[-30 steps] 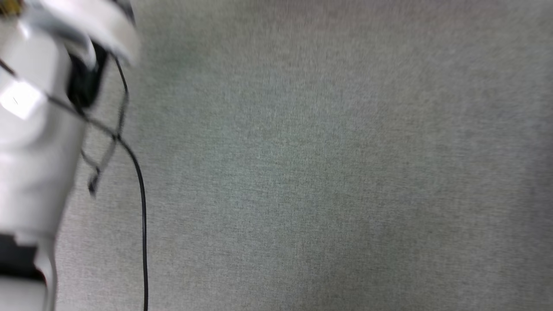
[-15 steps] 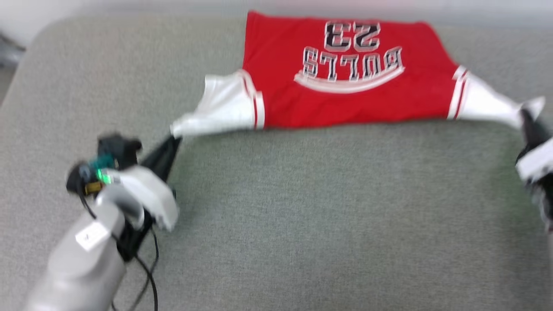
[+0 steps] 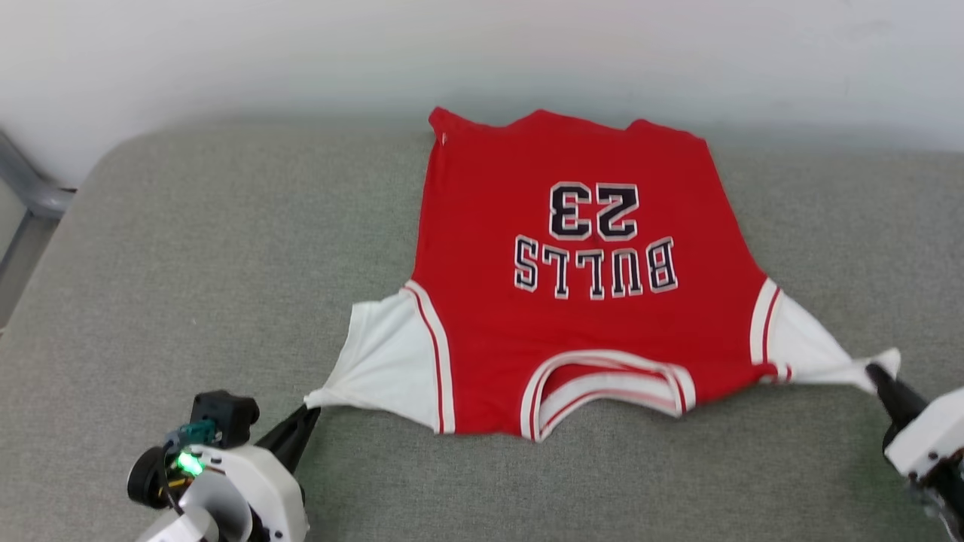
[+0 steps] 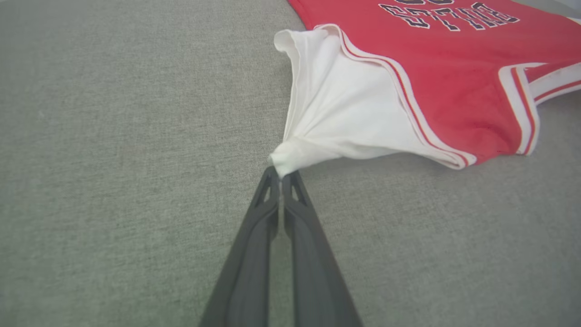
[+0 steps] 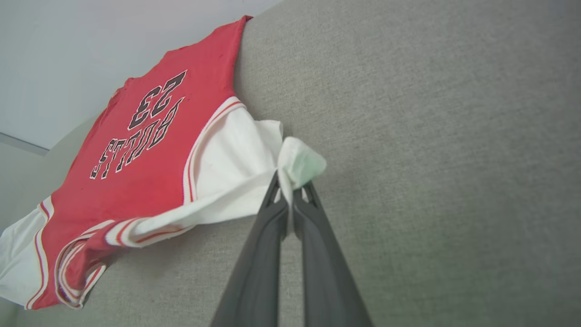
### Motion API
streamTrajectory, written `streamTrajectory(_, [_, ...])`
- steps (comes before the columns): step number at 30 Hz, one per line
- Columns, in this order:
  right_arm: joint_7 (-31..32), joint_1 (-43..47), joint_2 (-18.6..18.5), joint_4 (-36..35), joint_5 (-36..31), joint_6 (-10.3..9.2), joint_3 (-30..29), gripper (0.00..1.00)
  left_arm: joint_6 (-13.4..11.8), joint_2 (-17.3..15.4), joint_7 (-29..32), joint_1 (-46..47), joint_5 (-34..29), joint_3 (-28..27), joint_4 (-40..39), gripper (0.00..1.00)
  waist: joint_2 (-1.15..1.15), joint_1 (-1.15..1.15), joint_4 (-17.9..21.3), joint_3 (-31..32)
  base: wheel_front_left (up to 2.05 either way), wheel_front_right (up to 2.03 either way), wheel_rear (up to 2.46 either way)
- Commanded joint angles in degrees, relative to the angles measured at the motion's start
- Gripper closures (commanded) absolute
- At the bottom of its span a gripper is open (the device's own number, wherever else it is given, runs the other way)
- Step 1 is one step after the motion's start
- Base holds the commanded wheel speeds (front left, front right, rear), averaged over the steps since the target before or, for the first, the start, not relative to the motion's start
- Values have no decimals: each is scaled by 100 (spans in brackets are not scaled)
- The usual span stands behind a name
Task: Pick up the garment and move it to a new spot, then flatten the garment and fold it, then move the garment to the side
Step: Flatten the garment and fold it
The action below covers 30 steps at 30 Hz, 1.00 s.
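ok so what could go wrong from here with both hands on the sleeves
1. The left hand and right hand pinch the garment only by its sleeve tips; a harder pull could slip the cloth free.
2. Its hem lies at the back edge of the grey cushion by the wall, so it might drop behind.

A counter [image 3: 226,263] padded in grey-green woven cloth fills the lower and middle frame of the head view, its corner rounded at the upper left. A plain whitish wall [image 3: 301,53] runs along the top behind it, with a soft shadow where they meet. A grey metal bar [image 3: 30,192] slants at the far left edge. The light is even and diffuse.
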<state>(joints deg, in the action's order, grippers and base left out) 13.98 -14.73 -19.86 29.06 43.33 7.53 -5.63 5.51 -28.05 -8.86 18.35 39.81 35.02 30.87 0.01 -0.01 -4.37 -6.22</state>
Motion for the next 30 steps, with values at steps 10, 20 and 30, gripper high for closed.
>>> streamTrajectory(10, [788,1346,-488,-756,583,-8,402,100,-245,-524,463,-1301,560,-139,-844,100,-1,1,63,746,0,0,0])
streamTrajectory(20, [1684,2199,-747,-1396,916,-8,383,100,-425,-982,939,-2165,902,-111,-2004,100,-1,1,62,760,0,0,0])
streamTrajectory(30, [2269,1907,-922,-1897,806,-7,273,0,-535,-1260,1449,-1997,929,-81,-3207,100,-1,1,-87,341,0,0,0])
